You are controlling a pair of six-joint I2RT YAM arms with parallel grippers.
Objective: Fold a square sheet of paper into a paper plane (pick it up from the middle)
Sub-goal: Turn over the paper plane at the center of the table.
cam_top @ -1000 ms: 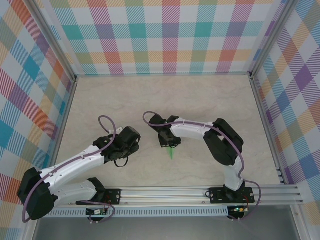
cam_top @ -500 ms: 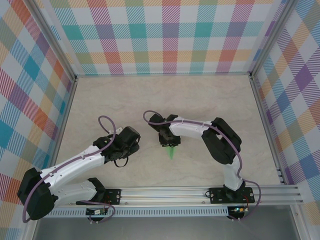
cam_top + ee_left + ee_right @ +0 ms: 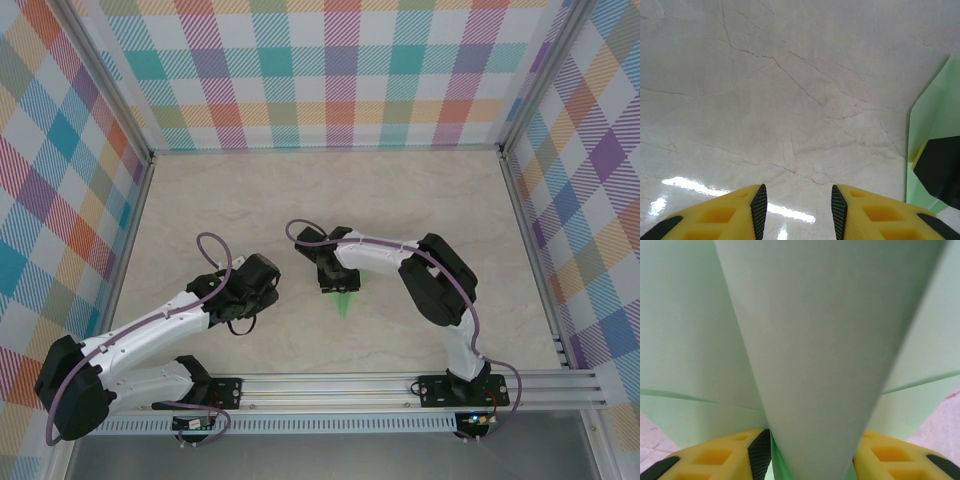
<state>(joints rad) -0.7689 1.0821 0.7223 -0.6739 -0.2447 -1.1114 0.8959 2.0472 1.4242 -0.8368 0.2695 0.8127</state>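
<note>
Left arm (image 3: 150, 330): white links and black joints. It runs from its base at the near rail (image 3: 350, 385) up and to the right over the pale marble-look table (image 3: 430, 200). A purple cable loops above the wrist.

Left gripper (image 3: 265, 280): low over bare table, left of centre, near the paper plane but apart from it. In the wrist view the left gripper (image 3: 797, 210) has 2 yellow fingers (image 3: 715, 220) with black pads, spread, with tabletop in the gap. It holds nothing.

Paper plane (image 3: 345, 303): light green, a narrow triangle on the table near centre. Its point faces the near rail and its wide end sits under the right gripper. The left wrist view catches the paper plane (image 3: 932, 120) at the right edge as a flat green panel on the table, with 1 black, yellow-edged finger (image 3: 940, 170) in front of it.

Right gripper (image 3: 340, 285): directly over the plane's wide end, pointing down. In the wrist view the right gripper (image 3: 810, 460) has 2 yellow fingers (image 3: 715, 460) spread, 1 on each side of the raised centre fold of the paper plane (image 3: 815, 340). The fold is broad and fills the gap. The pad at the left of that view touches its edge; the other pad is hidden behind paper. Wings slope away on both sides.

Right arm (image 3: 440, 290): based on the rail right of centre, elbow bent, forearm reaching left.

Plaid walls (image 3: 340, 70) enclose the table on 3 sides.
</note>
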